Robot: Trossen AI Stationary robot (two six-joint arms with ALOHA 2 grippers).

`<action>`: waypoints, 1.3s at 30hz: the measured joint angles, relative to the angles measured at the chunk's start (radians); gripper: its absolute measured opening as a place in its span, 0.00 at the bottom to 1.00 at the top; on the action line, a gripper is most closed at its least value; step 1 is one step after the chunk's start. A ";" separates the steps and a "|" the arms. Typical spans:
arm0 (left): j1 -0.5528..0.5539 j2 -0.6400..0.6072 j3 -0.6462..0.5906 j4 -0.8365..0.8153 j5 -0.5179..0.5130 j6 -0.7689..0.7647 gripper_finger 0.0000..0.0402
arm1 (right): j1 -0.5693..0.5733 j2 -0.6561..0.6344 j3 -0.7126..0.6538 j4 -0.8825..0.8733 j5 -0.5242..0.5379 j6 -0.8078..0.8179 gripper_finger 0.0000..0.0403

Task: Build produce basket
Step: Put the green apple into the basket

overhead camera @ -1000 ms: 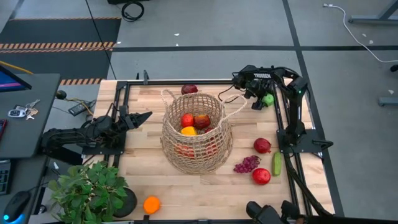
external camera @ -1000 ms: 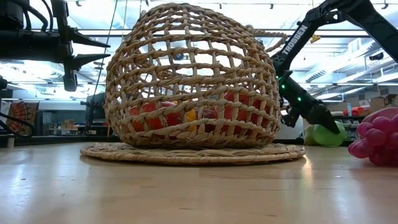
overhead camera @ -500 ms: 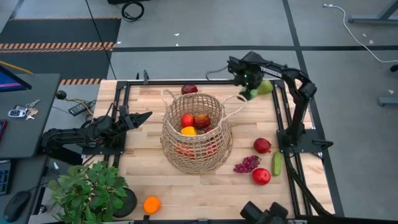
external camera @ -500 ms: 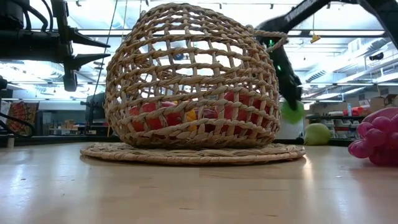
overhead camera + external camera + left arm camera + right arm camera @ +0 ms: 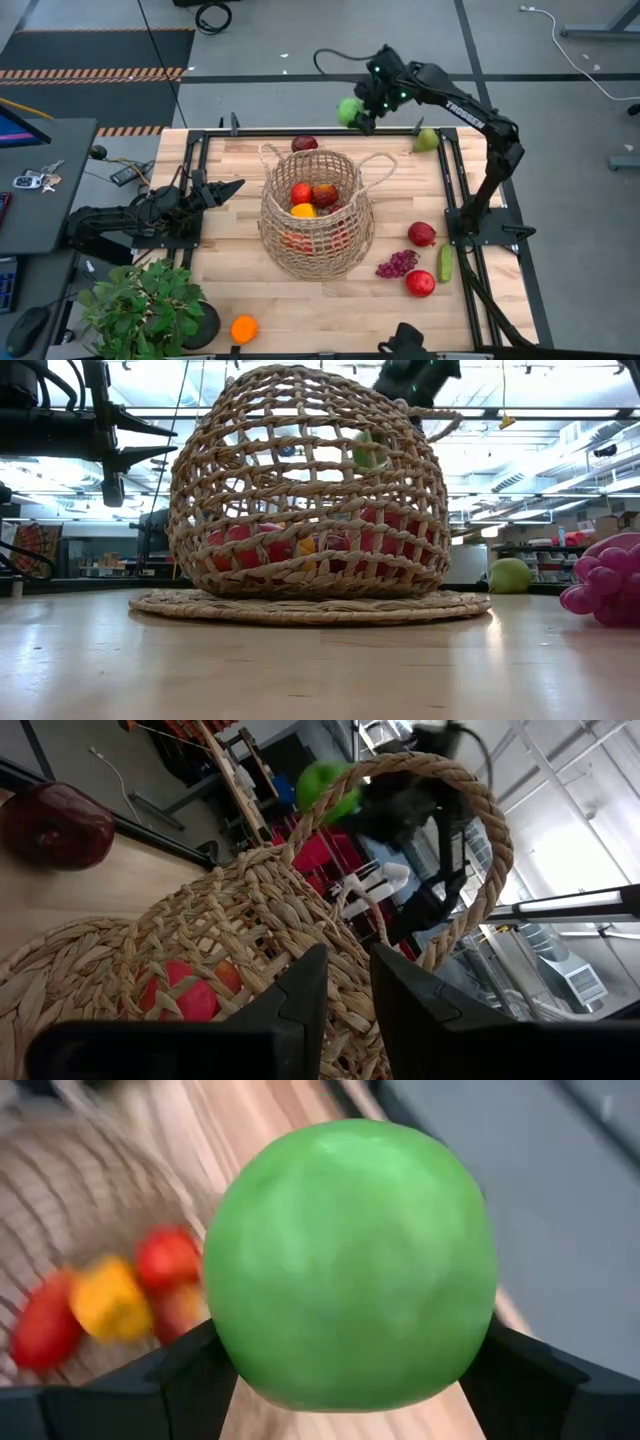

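The wicker basket (image 5: 315,215) stands mid-table on a woven mat, with red fruit and a yellow one (image 5: 303,210) inside. My right gripper (image 5: 362,110) hangs high over the table's far edge, just beyond the basket, shut on a green apple (image 5: 349,110). That apple also shows in the right wrist view (image 5: 350,1265) and through the weave in the low view (image 5: 369,450). My left gripper (image 5: 236,186) waits slightly open at the table's left side, pointing at the basket and touching nothing. My right gripper pinches the green apple between its two fingers (image 5: 185,1380), one on each opposite side (image 5: 240,1350). The fingers slant downward from the far right. The apple is lifted clear of the table, above the level of the basket's rim.
A green pear (image 5: 427,140) lies at the far right corner and a dark red apple (image 5: 305,144) behind the basket. Two red apples (image 5: 421,234), grapes (image 5: 397,264) and a cucumber (image 5: 445,263) lie at the right. An orange (image 5: 243,328) and a potted plant (image 5: 150,305) sit near left.
My right gripper has lifted the green apple off the table at the far right corner. It has risen high and swung toward the table's left along the far edge, tipping to point downward. The pear has stayed on the table.
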 joint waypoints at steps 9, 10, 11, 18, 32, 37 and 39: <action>0.000 0.000 0.000 0.000 0.000 0.000 0.23 | 0.030 -0.008 0.107 0.134 -0.150 0.020 0.82; 0.000 0.000 0.000 0.000 0.000 0.000 0.23 | 0.032 -0.008 0.110 0.149 -0.181 0.033 0.82; 0.000 0.000 0.000 0.000 0.000 0.000 0.23 | 0.034 -0.008 0.114 0.172 -0.219 0.054 0.83; 0.000 0.000 0.000 0.000 0.000 0.000 0.23 | 0.048 -0.008 0.121 0.403 -0.570 0.232 0.83; 0.000 0.000 0.000 0.000 0.000 0.000 0.22 | 0.133 -0.007 0.121 0.765 -0.734 0.399 0.83; 0.000 0.000 0.000 0.000 0.000 0.000 0.21 | 0.150 -0.006 0.117 0.766 -0.738 0.407 0.83; 0.000 0.000 0.000 0.000 0.000 0.000 0.21 | 0.160 -0.005 0.107 0.765 -0.738 0.419 0.83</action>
